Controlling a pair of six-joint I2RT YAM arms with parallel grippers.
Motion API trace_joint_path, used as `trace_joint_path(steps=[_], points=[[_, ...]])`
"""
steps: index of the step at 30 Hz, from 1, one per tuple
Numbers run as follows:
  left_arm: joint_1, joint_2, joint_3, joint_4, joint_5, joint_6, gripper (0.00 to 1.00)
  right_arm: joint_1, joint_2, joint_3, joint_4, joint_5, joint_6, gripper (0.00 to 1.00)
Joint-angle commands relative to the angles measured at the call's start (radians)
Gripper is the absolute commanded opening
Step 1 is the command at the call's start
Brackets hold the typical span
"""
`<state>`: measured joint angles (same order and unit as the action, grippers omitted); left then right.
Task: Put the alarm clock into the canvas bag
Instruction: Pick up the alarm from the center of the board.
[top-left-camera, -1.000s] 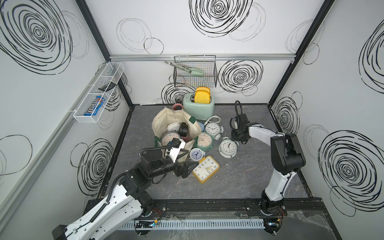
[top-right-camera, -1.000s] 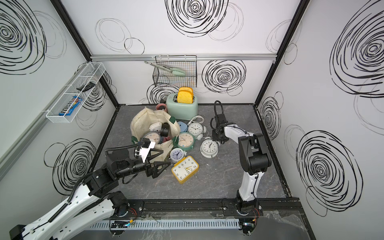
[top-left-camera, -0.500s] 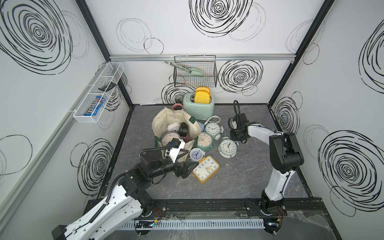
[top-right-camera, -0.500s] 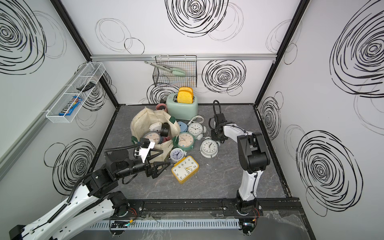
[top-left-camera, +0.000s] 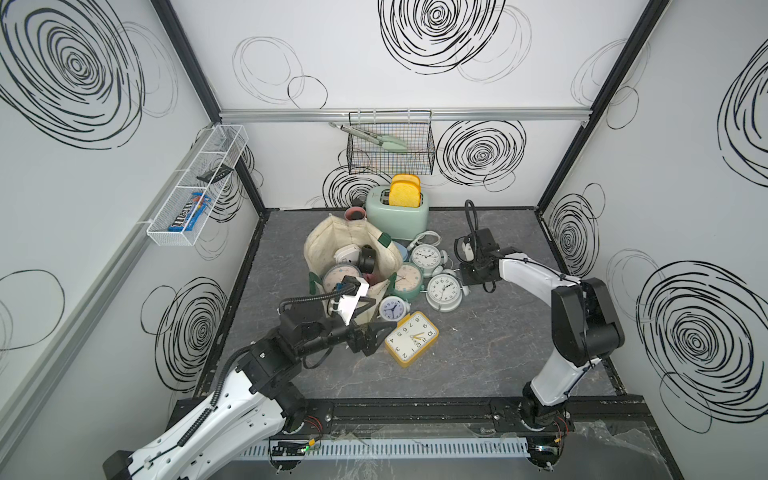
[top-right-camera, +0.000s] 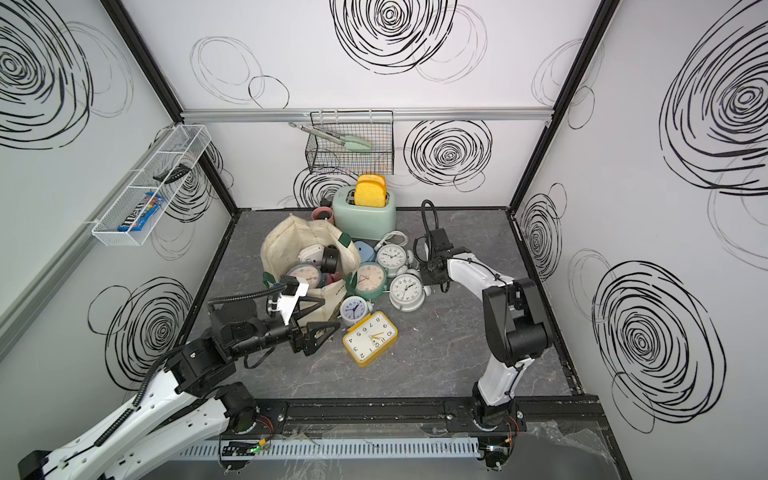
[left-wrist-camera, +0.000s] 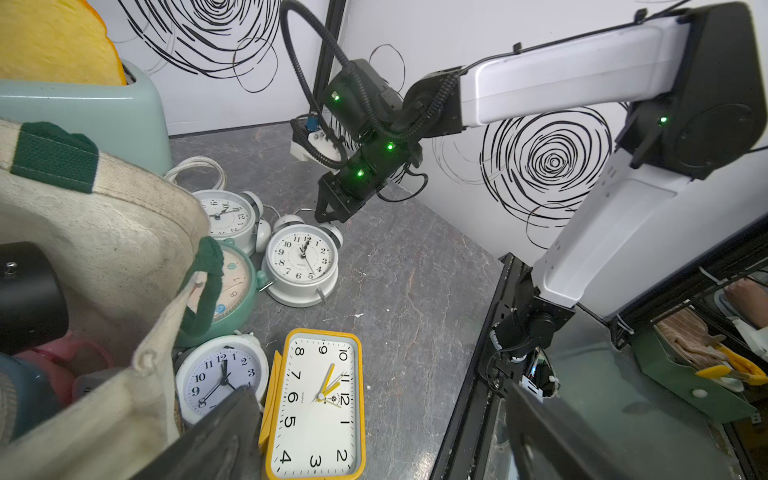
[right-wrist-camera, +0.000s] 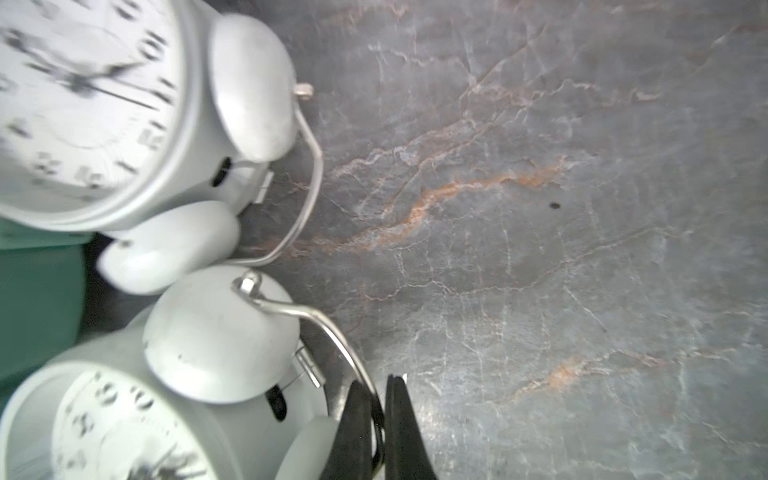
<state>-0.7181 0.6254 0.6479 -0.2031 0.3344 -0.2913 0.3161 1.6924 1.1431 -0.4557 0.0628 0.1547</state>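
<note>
- The right jaws are pinched shut on the wire handle (right-wrist-camera: 328, 324) of a white twin-bell clock (top-left-camera: 444, 291); the right wrist view shows the wire caught between the two black fingers (right-wrist-camera: 357, 424).
- That clock lies face up on the desk (top-left-camera: 478, 353), outside the bag (top-left-camera: 324, 241) and on its right-arm side.
- It sits just beside a mint clock (top-left-camera: 409, 279), with one bell close against a second white bell clock (top-left-camera: 426, 255).
- The bag stands open mid-desk, just in front of the toaster (top-left-camera: 397, 216). A round clock (top-left-camera: 338, 279) and other items lie inside.
- The left jaws are spread wide and hold nothing. They hover low at the bag's near corner, just beside a yellow clock (top-left-camera: 411, 338) and a small white clock (top-left-camera: 392, 309).
- The yellow clock lies flat, face up, at the near edge of the cluster.
</note>
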Motion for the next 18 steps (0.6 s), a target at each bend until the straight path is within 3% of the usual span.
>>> trace_joint_path(steps=[1, 18], points=[[-0.004, -0.016, -0.001, 0.045, -0.022, 0.015, 0.96, 0.028, -0.111, -0.009, 0.038, 0.063, 0.017, 0.00], [-0.003, -0.021, 0.015, 0.047, -0.019, -0.020, 0.96, 0.083, -0.327, -0.001, -0.022, -0.013, 0.015, 0.00]])
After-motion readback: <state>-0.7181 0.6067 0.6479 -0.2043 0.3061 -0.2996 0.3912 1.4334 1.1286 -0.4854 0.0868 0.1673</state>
